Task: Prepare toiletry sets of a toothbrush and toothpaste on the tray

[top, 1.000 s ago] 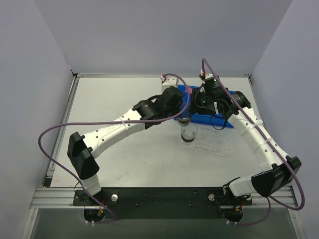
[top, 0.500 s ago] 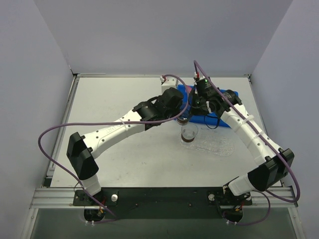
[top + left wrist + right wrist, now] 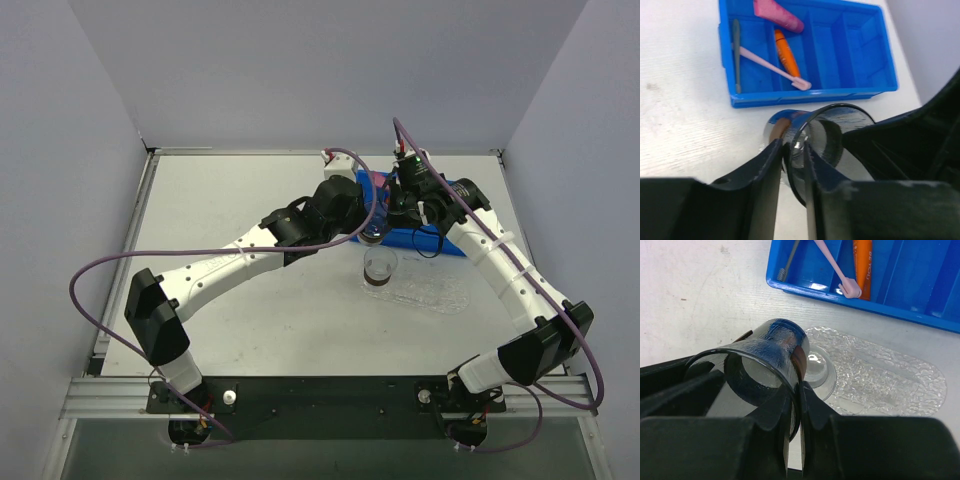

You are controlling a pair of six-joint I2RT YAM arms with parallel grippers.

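Note:
A clear cup (image 3: 765, 360) hangs tilted over the left end of the clear bumpy tray (image 3: 890, 380). My right gripper (image 3: 797, 390) is shut on its rim. My left gripper (image 3: 795, 150) also has the rim of the clear cup (image 3: 835, 125) between its fingers, with the jaws slightly parted. A pale toothbrush (image 3: 772, 67) lies slanted in the blue bin (image 3: 860, 50). The orange toothpaste (image 3: 785, 52) and pink toothpaste (image 3: 777, 14) lie beside it. In the right wrist view the toothbrush (image 3: 835, 267) and orange toothpaste (image 3: 862, 265) show at the top.
A second clear cup (image 3: 378, 270) stands upright on the tray's (image 3: 435, 292) left end, right under the held one. A thin dark brush (image 3: 736, 55) lies in the bin's leftmost compartment. Both arms crowd the space in front of the bin (image 3: 425, 238).
My right gripper shut on the cup's rim. My left jaws, shut on the rim before, have eased apart a little.

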